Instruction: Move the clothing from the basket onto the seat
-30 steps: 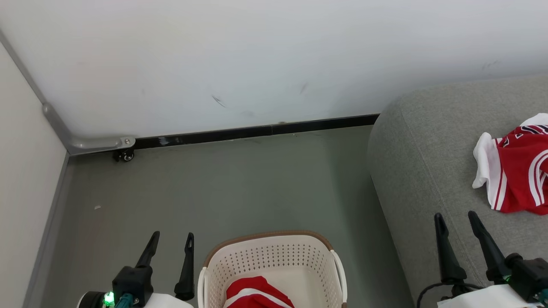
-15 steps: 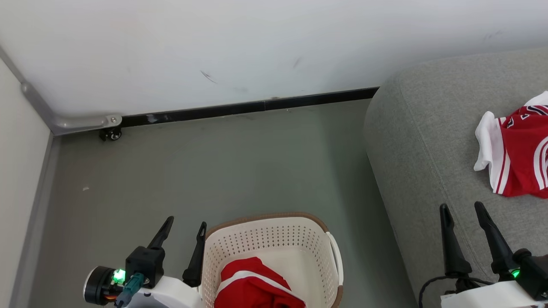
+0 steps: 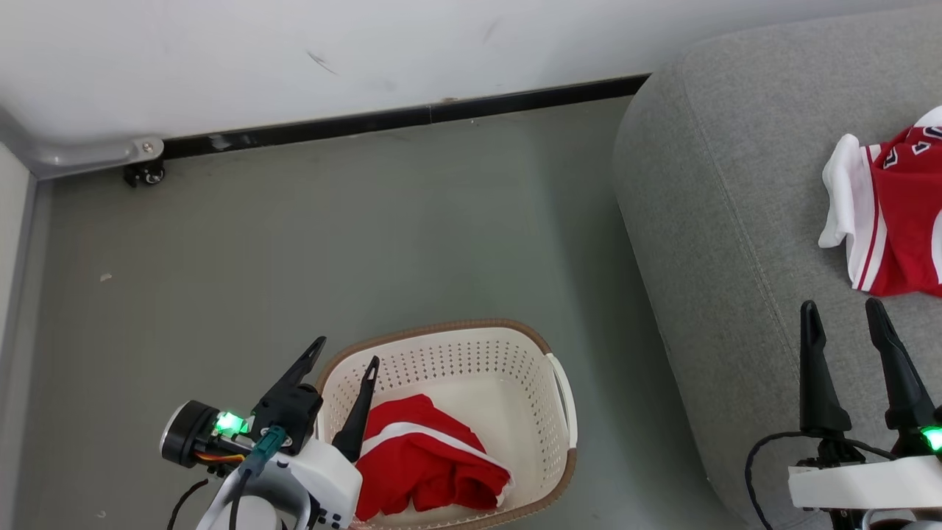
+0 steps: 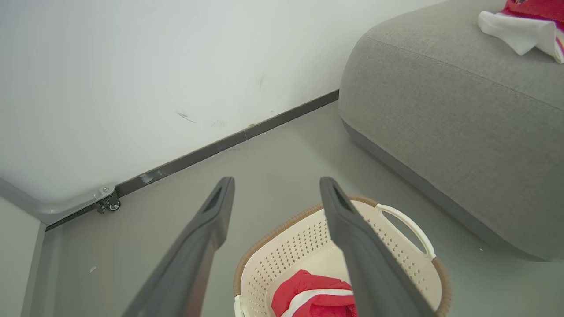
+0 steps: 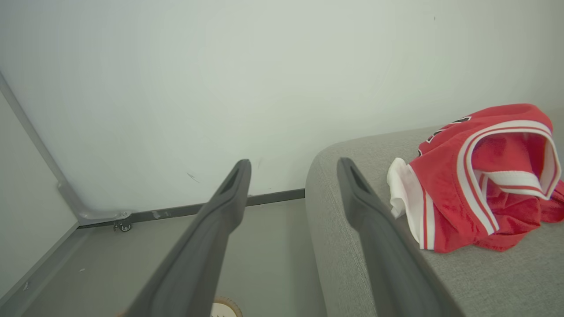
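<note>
My left gripper is spread and empty. It sits at the basket's left rim, with one finger tip over the inside and the other outside it. I cannot tell how high it is above the rim. The red garment lies bunched in the basket's near half, towards its left wall. The jersey is already on the seat, well in from its rounded left edge. My right gripper is also spread and empty, over the seat's near part with the jersey beyond its tips.

The step in hand, as I read it, is the reach into the basket. I would bring both left fingers inside the rim first, because a finger straddling that brown edge would tip or shove the light basket. Then I would tilt down onto the highest fold by the white stripe, pinch deep, and lift straight until the trailing cloth clears the rim.

There is plenty of room. A strip of bare floor lies between the basket's right handle and the seat, and the wall is well apart. The carry has to rise over the seat's rounded left edge. The seat is bare on the jersey's left and near sides, which should do for the drop.
</note>
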Available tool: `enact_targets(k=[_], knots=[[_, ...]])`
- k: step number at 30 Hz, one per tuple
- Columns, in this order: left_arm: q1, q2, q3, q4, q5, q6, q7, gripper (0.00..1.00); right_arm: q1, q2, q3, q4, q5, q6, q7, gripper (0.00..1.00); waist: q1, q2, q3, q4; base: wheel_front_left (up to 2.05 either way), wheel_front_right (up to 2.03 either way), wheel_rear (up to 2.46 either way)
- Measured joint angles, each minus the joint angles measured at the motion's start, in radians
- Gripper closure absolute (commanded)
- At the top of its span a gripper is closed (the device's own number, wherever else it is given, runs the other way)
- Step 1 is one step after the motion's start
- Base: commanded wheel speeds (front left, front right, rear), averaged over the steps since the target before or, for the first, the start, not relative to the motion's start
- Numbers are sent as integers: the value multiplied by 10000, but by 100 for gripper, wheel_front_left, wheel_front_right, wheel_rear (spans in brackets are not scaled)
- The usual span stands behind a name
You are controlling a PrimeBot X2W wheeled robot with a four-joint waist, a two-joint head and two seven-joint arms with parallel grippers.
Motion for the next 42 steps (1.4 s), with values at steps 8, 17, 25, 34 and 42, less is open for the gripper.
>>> enact_targets(k=[8,17,25,34,42], knots=[[-619,109,-384,650,514,-102,201,0,-336,0,31,-236,25,0,-123,0,0,0,797,-240,0,0,0],[-1277,219,-704,1444,934,-192,391,0,-558,-2,297,-307,188,0,-282,0,-1,0,1659,-535,0,0,0],[-1945,345,-997,2134,1356,-311,491,0,-846,-2,372,-414,188,0,-397,0,0,0,2394,-846,0,0,0],[-2606,453,-1250,2752,1733,-489,510,0,-1360,-4,562,-464,263,0,-617,0,0,0,3179,-1233,0,0,0],[-2974,711,-1799,3267,2374,-545,579,0,-1469,-4,786,-433,420,2,-656,0,0,0,3760,-1519,0,0,0]])
